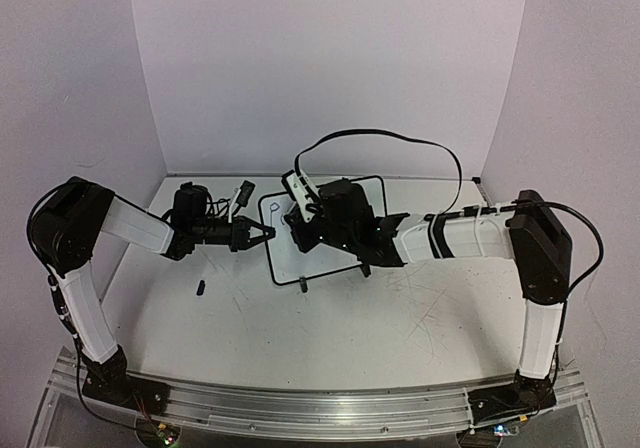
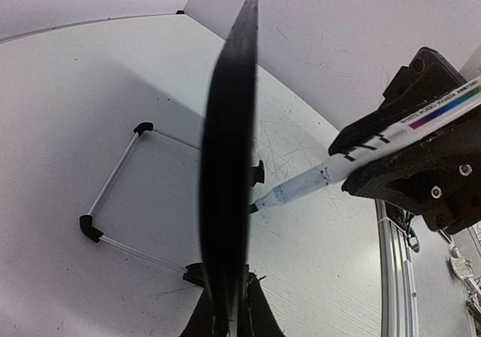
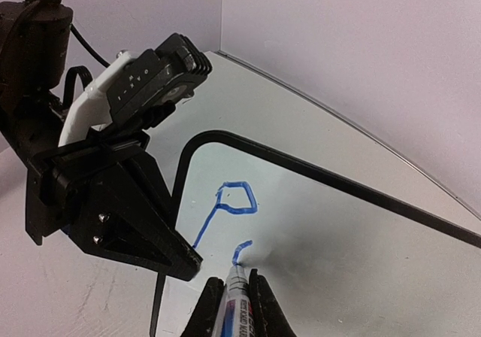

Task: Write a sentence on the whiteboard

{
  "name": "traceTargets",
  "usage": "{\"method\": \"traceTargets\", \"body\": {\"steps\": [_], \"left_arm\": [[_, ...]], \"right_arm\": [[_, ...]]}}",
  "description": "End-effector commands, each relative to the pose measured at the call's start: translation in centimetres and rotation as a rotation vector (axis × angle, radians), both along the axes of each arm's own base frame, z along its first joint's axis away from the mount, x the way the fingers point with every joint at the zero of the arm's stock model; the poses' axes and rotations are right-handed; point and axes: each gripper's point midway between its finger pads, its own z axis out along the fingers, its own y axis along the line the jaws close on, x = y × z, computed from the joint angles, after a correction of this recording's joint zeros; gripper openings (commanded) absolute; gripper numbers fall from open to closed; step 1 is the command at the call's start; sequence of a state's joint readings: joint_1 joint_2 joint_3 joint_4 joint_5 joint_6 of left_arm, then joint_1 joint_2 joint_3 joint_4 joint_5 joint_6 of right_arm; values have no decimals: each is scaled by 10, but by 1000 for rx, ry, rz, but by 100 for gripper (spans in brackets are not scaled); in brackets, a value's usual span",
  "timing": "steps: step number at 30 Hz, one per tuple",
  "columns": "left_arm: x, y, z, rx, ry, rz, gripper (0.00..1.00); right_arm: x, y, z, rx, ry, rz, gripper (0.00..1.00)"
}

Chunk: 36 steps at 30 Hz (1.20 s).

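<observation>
- Step in hand: the second letter. Of the sentence [image 3: 233, 211], only a blue "P" [image 3: 207, 223] and a short curved stroke [image 3: 240, 250] just beside it are written.
- The whiteboard [image 3: 316, 224] stands in the far middle of the table [image 1: 330, 328], between the two arms. The writing lies near a rounded corner of its frame.
- Right pincer [image 3: 234, 286]: clamped on the pen [image 2: 376, 138], whose tip touches the board at the end of the curved stroke.
- Left pincer [image 2: 228, 307]: clamped on the board's left edge, one finger on each face, bracing it against the pen's push.
- Doing it well (judgement):
  - Use light, even pressure, so the tip neither skips nor twists the board in the left grip.
  - Write the letters small and close, since nearly all the sentence has yet to fit on the bare white.
  - Lift the tip clear between letters.
  - Steer the pen away from the left fingers, which sit near the writing.
- Pose, right arm: it rises from the near right corner, bends at a high elbow by the right edge, and runs its forearm low and inward over the board. The pen meets the face at a slant.
- Pose, left arm: the same shape mirrored from the near left corner, its forearm reaching inward to the board's edge.
- Board's lean: seen edge-on from the left wrist; how steeply it tilts cannot be told from above.
</observation>
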State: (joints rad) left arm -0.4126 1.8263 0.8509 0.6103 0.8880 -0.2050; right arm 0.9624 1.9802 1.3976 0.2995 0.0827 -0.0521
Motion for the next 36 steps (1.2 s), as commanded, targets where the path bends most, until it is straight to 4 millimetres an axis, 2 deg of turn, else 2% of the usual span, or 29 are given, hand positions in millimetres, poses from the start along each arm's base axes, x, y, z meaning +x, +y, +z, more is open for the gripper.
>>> {"method": "traceTargets", "body": {"steps": [1,9,17,24,36], "left_arm": [[18,6,13,28,-65,73,0],[18,5,14,27,-65,71,0],[17,5,13,28,-61,69,0],[18,5,11,30,-57,69,0],[17,5,10,31,-57,67,0]], "right_arm": [[4,-14,12,-5,-30,-50,0],[10,-23,17,-2,-43,-97,0],[17,-31,32,31,-74,-136,0],[20,-25,46,66,-96,-127,0],[24,-15,49,82,-98,-109,0]]}}
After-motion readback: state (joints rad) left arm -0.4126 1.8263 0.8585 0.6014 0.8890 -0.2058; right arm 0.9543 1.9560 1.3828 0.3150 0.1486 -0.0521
